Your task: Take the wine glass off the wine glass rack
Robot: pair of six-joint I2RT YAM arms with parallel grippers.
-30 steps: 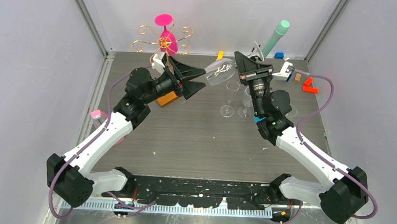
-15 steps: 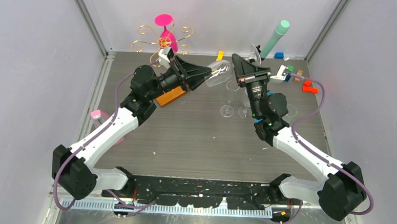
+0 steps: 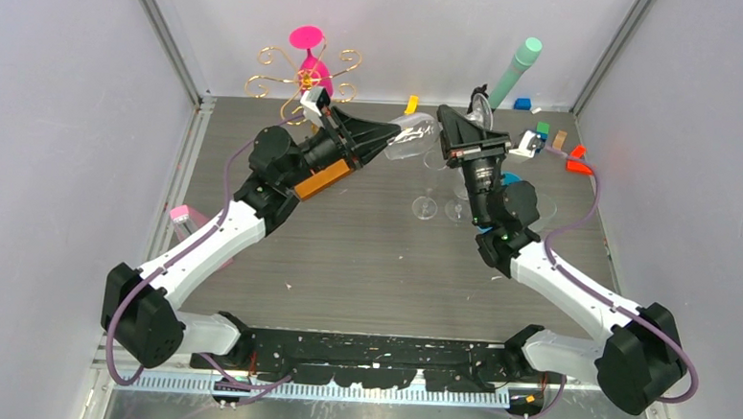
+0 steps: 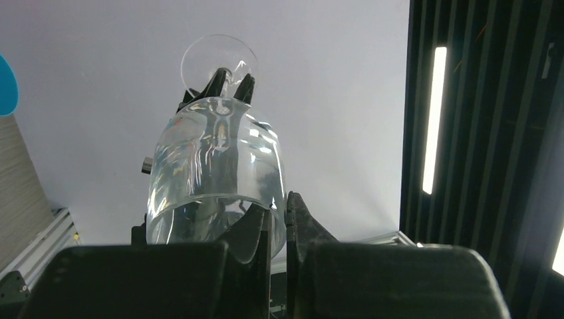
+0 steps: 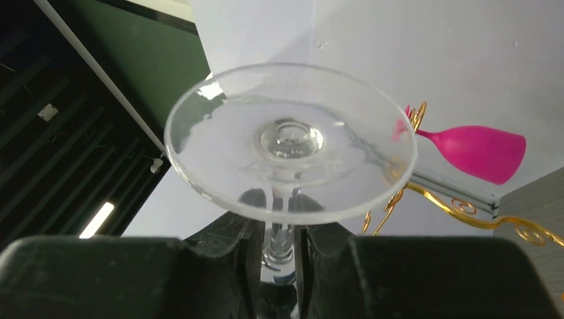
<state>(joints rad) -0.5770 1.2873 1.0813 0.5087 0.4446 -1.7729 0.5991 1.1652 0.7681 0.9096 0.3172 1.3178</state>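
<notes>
The clear wine glass (image 3: 412, 137) hangs sideways in the air at the far middle, just right of the gold rack (image 3: 303, 75) (a pink glass (image 3: 317, 80) hangs there). The left gripper (image 4: 279, 222) pinches its rim, closed tight. The right gripper (image 5: 279, 242) is opening around its stem.

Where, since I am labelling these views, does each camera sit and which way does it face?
Top external: above and behind the bases, looking down on the grey wood-grain table; left arm and right arm show.
Left wrist: on the left arm, looking along the left hand, pinching the bowl rim of the clear wine glass.
Right wrist: looking along the right hand, opening around that glass's stem; gold wire rack behind.
Shared: both wrist views show the same glass, from opposite ends.
</notes>
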